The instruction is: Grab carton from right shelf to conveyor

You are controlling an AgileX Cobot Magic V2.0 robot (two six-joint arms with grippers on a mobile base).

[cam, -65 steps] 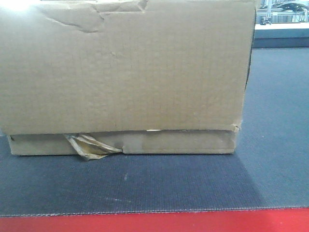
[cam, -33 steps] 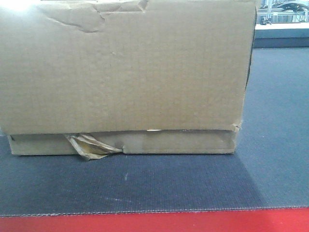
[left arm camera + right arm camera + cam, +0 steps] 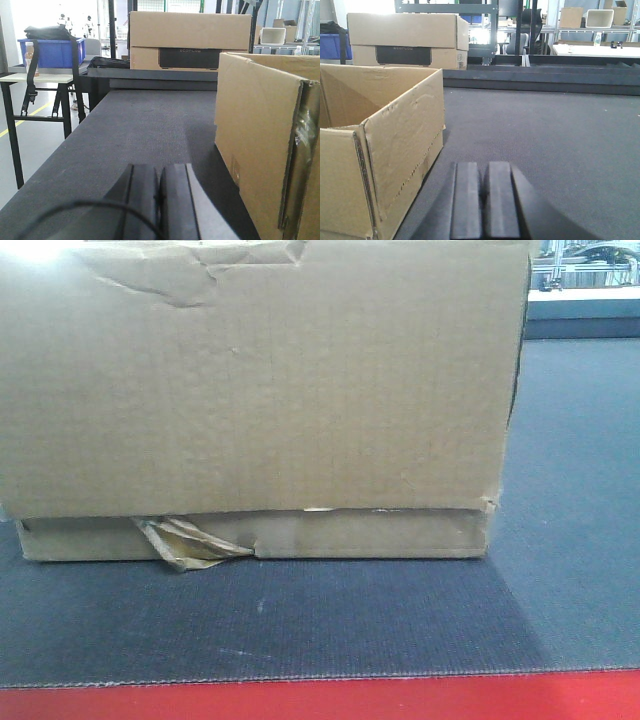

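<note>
Both closed, empty pincers, left (image 3: 160,192) and right (image 3: 483,197), flank the carton (image 3: 255,390).

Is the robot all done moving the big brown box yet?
Pretty much. The carton already sits flat on the conveyor, just behind its red front edge. The left gripper and right gripper are both shut and empty, one on each side of it. Nothing seems left to carry.

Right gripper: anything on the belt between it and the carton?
No. In the right wrist view only bare conveyor belt separates the shut right gripper from the carton, which stands just to its left.
</note>
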